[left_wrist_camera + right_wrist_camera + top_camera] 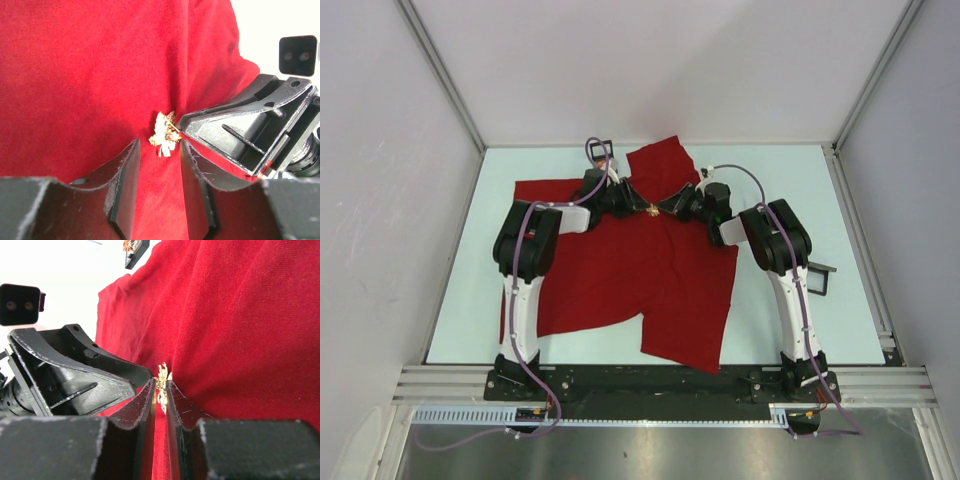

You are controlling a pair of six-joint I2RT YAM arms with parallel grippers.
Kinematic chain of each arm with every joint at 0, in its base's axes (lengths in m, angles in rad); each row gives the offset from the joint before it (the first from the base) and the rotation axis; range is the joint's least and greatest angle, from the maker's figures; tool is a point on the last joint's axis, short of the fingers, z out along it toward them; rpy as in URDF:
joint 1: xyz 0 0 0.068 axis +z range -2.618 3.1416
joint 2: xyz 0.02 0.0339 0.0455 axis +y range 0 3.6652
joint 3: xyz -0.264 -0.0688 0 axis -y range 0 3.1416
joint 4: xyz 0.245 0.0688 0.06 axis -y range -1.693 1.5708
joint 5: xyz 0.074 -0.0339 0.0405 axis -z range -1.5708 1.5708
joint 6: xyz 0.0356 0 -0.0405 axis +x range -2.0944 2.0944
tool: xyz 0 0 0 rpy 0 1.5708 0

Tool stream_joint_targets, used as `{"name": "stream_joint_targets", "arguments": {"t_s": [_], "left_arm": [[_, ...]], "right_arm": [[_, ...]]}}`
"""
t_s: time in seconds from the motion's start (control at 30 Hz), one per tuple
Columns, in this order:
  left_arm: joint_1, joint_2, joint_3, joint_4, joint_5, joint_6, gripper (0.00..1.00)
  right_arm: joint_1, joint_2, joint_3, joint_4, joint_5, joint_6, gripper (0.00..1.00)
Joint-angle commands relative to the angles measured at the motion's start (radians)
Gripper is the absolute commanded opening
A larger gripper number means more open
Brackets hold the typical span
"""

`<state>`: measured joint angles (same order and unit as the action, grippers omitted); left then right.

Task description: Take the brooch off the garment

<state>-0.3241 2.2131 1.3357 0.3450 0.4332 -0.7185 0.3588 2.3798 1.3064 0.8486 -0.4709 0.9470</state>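
Note:
The garment [640, 285] is a red T-shirt spread over the table, and it fills the left wrist view [90, 75] and the right wrist view [240, 315]. A small gold leaf-shaped brooch [652, 209] sits pinned near its upper middle. My left gripper [638, 204] reaches it from the left. Its jaws [159, 143] stand open on the cloth, with the brooch [165, 134] just beyond the tips. My right gripper [667, 207] comes from the right. Its jaws [160, 384] are nearly together, pinching the brooch [162, 384] at the tips. One right finger [225, 132] touches the brooch's edge.
The pale table [810, 190] shows around the shirt. A small black frame-like object [818, 276] lies right of the right arm. Another small dark object [602, 152] sits by the shirt's top edge. White enclosure walls stand on three sides.

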Motion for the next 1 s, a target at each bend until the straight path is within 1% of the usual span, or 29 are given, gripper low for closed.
{"name": "stream_joint_targets", "arguments": {"t_s": [0.0, 0.2, 0.27, 0.37, 0.47, 0.57, 0.67, 0.73, 0.97], "left_arm": [[-0.004, 0.037, 0.051, 0.077, 0.039, -0.05, 0.38], [-0.012, 0.051, 0.065, 0.083, 0.061, -0.073, 0.38], [-0.013, 0.054, 0.068, 0.091, 0.065, -0.081, 0.37], [-0.013, 0.045, 0.06, 0.095, 0.07, -0.082, 0.29], [-0.013, 0.043, 0.053, 0.107, 0.078, -0.087, 0.24], [-0.015, 0.049, 0.053, 0.126, 0.082, -0.098, 0.19], [-0.015, 0.051, 0.056, 0.126, 0.09, -0.102, 0.16], [-0.015, 0.05, 0.057, 0.118, 0.088, -0.098, 0.15], [-0.015, 0.039, 0.082, 0.052, 0.07, -0.053, 0.0]], "right_arm": [[0.002, 0.001, 0.039, 0.037, 0.021, 0.018, 0.17], [0.002, 0.002, 0.04, 0.03, 0.034, 0.018, 0.16], [-0.001, 0.002, 0.042, 0.027, 0.035, 0.019, 0.17], [-0.003, 0.005, 0.045, 0.026, 0.037, 0.018, 0.17], [-0.004, 0.012, 0.057, 0.015, 0.034, 0.016, 0.16], [-0.003, 0.021, 0.071, 0.001, 0.028, 0.013, 0.16], [0.0, 0.018, 0.074, -0.022, 0.025, 0.001, 0.16], [0.005, 0.004, 0.074, -0.051, 0.029, -0.03, 0.16], [0.031, -0.056, 0.074, -0.163, 0.096, -0.169, 0.15]]}}
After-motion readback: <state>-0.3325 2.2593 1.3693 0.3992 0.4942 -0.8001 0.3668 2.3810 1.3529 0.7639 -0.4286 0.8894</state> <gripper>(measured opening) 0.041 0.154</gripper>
